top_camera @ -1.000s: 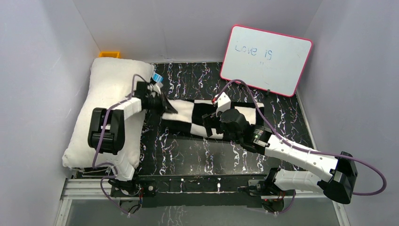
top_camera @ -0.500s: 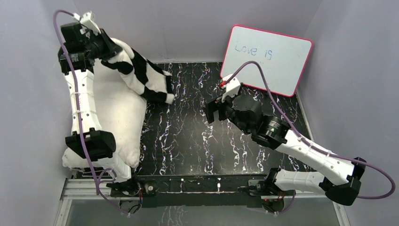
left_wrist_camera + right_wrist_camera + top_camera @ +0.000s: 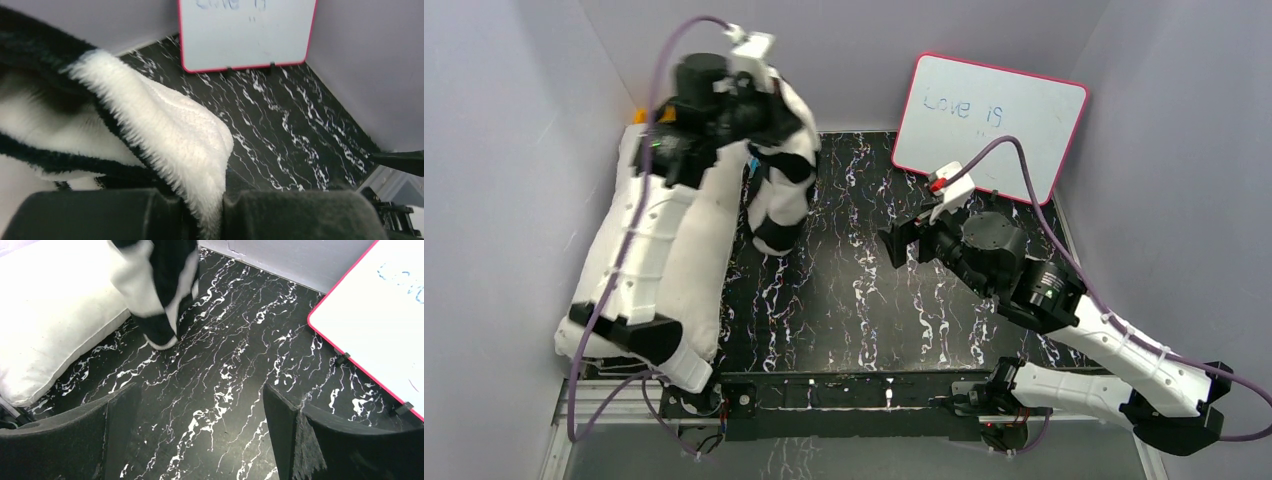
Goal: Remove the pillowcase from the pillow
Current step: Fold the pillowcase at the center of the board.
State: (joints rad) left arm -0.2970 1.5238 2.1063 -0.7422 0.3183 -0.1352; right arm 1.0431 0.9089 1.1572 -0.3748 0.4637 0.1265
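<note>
The pillowcase [image 3: 782, 190], fluffy with black and white checks, hangs in the air from my raised left gripper [image 3: 769, 115]. Its lower end dangles just above the table beside the pillow. The left gripper [image 3: 215, 215] is shut on a fold of the pillowcase [image 3: 170, 130]. The pillow [image 3: 694, 260], plain white and plump, lies bare along the left wall, partly hidden by my left arm. My right gripper [image 3: 906, 242] hovers open over the middle of the table, empty and apart from the fabric. In the right wrist view the pillowcase [image 3: 160, 285] hangs beyond the open right gripper [image 3: 200, 435], next to the pillow [image 3: 55, 315].
A pink-rimmed whiteboard [image 3: 989, 125] with writing leans against the back right wall. The black marbled table [image 3: 854, 300] is walled on three sides. A small orange object [image 3: 639, 115] peeks out behind the pillow at the back left.
My left arm swung from the back-left corner toward the middle, carrying the pillowcase, which now hangs more vertically. The right arm drew slightly back to the right, still open.
</note>
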